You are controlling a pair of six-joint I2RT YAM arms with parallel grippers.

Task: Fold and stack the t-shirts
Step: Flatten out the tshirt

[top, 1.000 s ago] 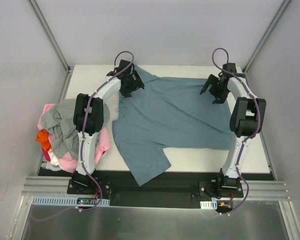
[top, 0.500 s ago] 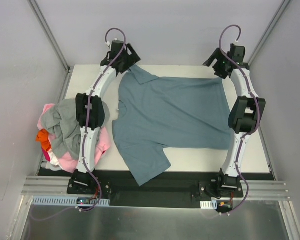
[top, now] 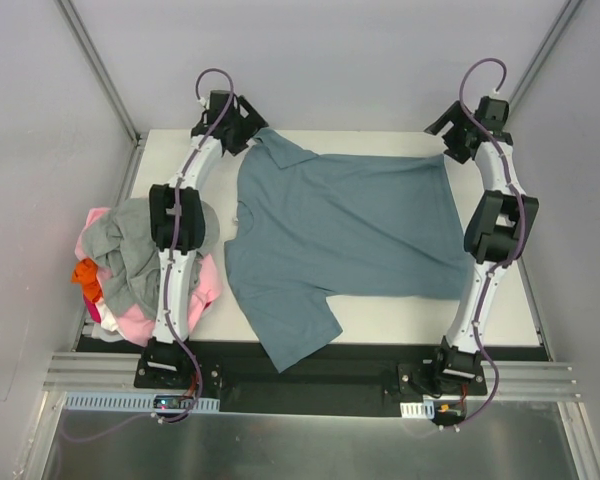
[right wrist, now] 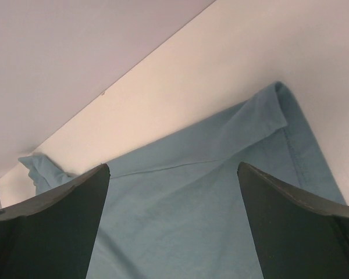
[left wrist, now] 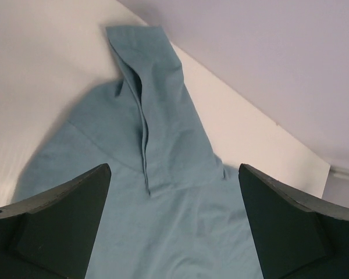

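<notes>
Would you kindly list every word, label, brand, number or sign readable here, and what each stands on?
None can be read in any view. The slate-blue shirt shows no print or tag, the pile of shirts none either, and the small boards at the arm bases are too small to make out.

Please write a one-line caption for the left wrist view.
Open left gripper over the collar of the blue shirt on the table.

Worktop (top: 400, 320): white and flat, seen spread below both sets of jaws.
Back wall (top: 340, 60): pale grey, seen just beyond the jaws.
Corner posts (top: 100, 70): metal, slanted, one seen outside each set of jaws.
Black base strip (top: 320, 385): laid along the near edge, well apart from the jaws.
</notes>
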